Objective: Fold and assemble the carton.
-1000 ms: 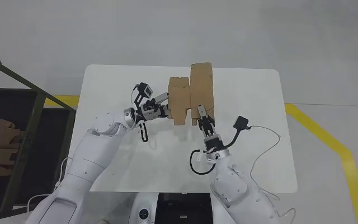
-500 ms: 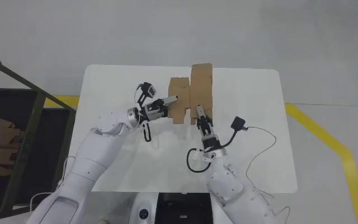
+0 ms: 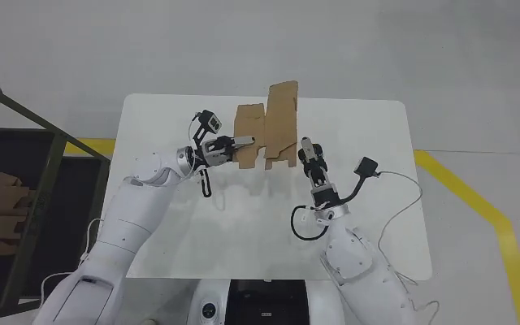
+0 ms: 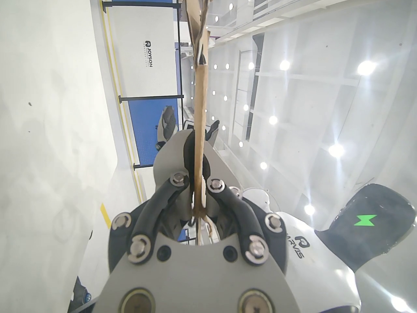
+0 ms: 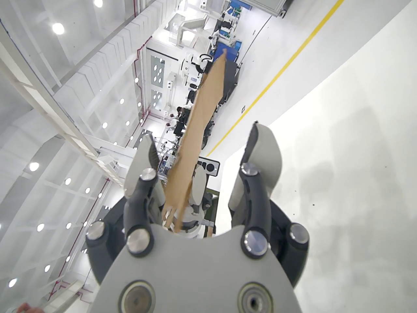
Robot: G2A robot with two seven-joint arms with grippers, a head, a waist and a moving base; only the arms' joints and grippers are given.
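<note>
Holding the flat brown cardboard carton point(image 3: 272, 122) above the white table point(image 3: 162, 122), the left gripper point(image 3: 244, 142) clamps 1 edge, so opening seems in hand; the right gripper point(image 3: 307, 149), spread wide beside the other edge, probably must close on it next.

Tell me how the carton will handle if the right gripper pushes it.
Probably light: the left gripper alone holds the carton by one edge. Likely floppy at the creases, since its panels sit at different angles. Thin sheet, so a push may swing it.
</note>
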